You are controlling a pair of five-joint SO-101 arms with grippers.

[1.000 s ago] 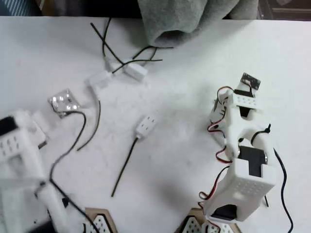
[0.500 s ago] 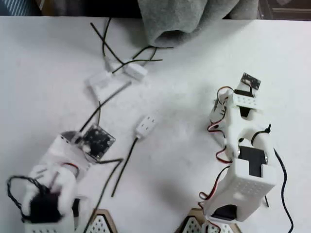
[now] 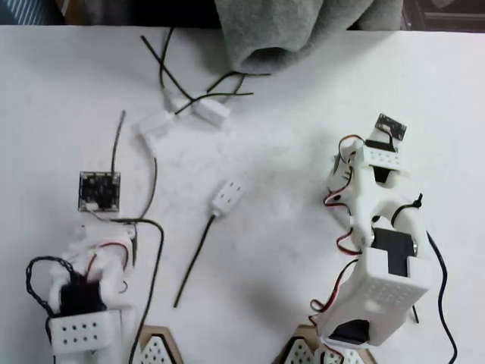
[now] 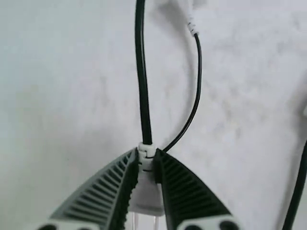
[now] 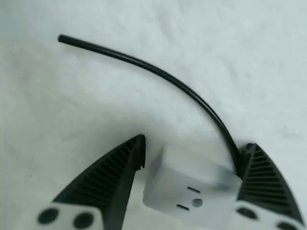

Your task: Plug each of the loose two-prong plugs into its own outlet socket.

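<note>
Two ribbed fingers of the left gripper [image 4: 146, 153] pressed together on a white two-prong plug [image 4: 146, 194], pinching its narrow neck. Prongs pointing back toward the wrist, behind the fingertips. Black cord [image 4: 142, 72] leaving the plug right at the tips and stretching straight ahead over the white table [image 4: 57, 96]. Thinner cord [image 4: 197, 81] curving away just beside it, also ahead of the tips. Right gripper [image 5: 195, 143] spread wide, one finger on each side of a white outlet socket [image 5: 192, 187] lying flat between them, slots facing up. Touching the socket or not: cannot tell. Socket cord [image 5: 168, 76] starting close by one fingertip and arcing ahead to a cut end. From above, second socket [image 3: 227, 196] well off to the side of the left arm [image 3: 83, 303], between the two arms. Farther ahead of that arm, a near white block [image 3: 155, 121] and a far white block [image 3: 211, 110], both corded, near a grey cloth [image 3: 288, 30].
</note>
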